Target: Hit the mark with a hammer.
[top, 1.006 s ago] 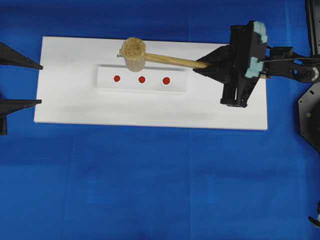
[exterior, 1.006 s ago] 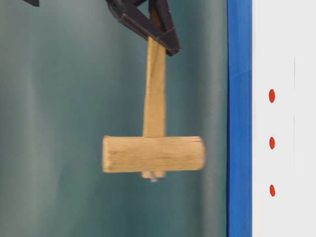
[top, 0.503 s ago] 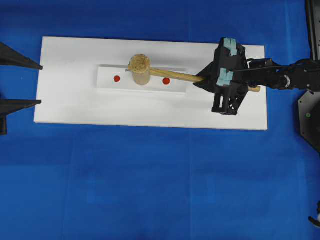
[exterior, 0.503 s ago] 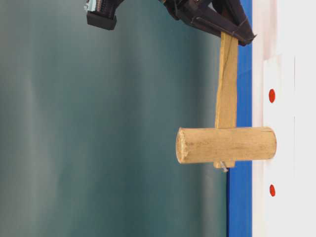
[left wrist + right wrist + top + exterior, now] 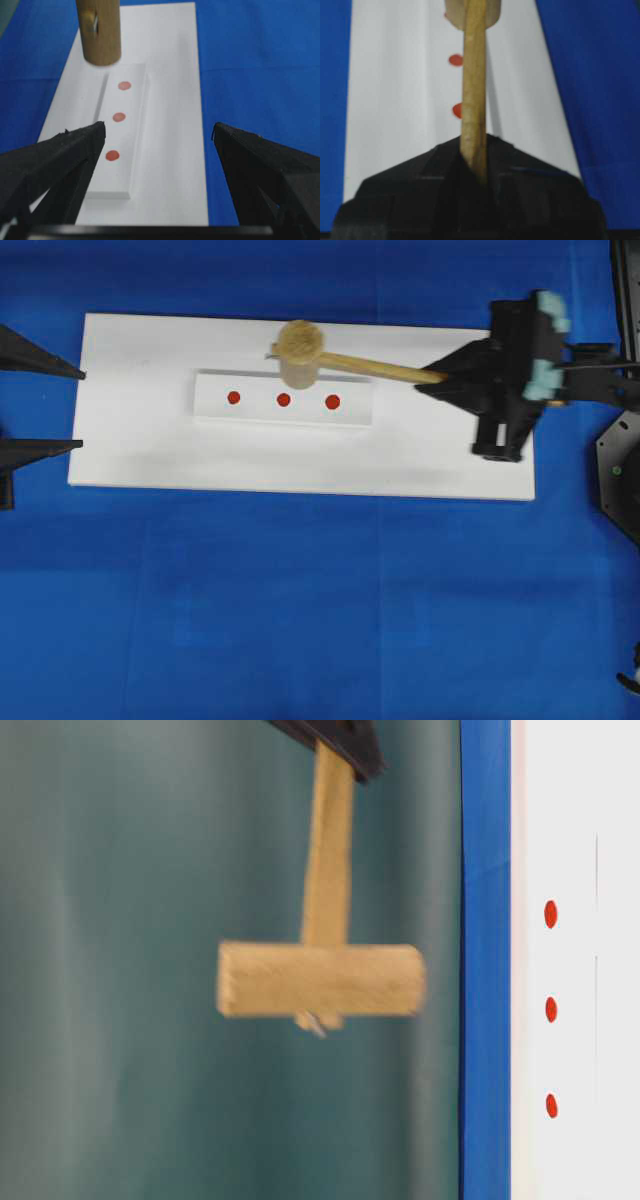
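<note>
At the right side of the overhead view, the right gripper (image 5: 432, 380) is clamped on the end of the handle of the hammer (image 5: 330, 357), which is held level with its head (image 5: 298, 350) raised clear of the surface. From above, the head is seen over the far edge of a raised white strip (image 5: 210, 400), beyond the three red marks (image 5: 283, 399) printed along it. The strip is set on a white board (image 5: 150, 455), which is laid on a blue cloth (image 5: 300, 600). At the left edge, the left gripper (image 5: 159, 137) is kept wide apart, with nothing between its fingers (image 5: 65, 150), and is pointed along the strip.
</note>
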Available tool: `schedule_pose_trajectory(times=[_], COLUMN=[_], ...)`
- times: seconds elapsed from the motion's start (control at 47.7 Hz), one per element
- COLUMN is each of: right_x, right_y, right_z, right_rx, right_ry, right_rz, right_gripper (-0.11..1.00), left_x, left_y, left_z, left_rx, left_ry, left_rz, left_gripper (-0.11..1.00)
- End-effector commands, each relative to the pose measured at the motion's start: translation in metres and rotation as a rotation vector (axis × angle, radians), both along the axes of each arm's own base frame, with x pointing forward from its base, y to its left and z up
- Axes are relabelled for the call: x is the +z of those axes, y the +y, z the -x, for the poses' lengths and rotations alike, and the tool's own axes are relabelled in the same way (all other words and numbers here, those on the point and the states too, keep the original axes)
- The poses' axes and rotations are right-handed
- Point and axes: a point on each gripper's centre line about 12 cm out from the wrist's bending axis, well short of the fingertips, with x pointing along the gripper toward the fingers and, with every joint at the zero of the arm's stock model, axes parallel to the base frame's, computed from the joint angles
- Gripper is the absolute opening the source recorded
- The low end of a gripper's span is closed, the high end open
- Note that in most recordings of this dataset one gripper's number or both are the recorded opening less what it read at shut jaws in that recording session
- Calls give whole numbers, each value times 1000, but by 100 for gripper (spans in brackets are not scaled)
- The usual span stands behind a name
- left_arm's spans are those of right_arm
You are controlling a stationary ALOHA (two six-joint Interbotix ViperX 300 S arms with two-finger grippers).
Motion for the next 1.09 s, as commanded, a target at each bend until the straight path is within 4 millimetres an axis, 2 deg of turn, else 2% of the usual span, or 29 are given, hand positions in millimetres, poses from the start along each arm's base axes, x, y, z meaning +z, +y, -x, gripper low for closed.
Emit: schedule_pose_trajectory(times=[0.0, 0.105, 0.252, 0.356, 0.44, 0.566, 0.65, 0.901, 1.069], right_x=[15, 17, 14, 4, -17, -64, -75, -61, -30], right_y=[1, 3, 2, 2, 1, 2, 2, 0, 2], right_z=[9, 17, 16, 13, 11, 11, 8, 6, 7], right_rx=[-2, -2, -3, -2, -8, -19, -27, -27, -12], right_ry=[-63, -82, -71, -31, 39, 208, 254, 200, 92], right_rz=[12, 15, 13, 7, -14, -66, -91, -67, -54], right_gripper=[2, 2, 2, 2, 2, 2, 2, 2, 2], left_x=[3, 4, 4, 5, 4, 5, 6, 5, 5], left_y=[0, 0, 0, 0, 0, 0, 0, 0, 0], left_z=[-1, -1, -1, -1, -1, -1, -1, -1, -1], left_rx=[2, 2, 2, 2, 2, 2, 2, 2, 2], left_ry=[-6, -9, -11, -14, -12, -15, -18, -18, -17], left_rz=[0, -1, -1, -1, -1, -1, 0, -1, -1], left_gripper=[90, 90, 90, 90, 90, 90, 90, 90, 90])
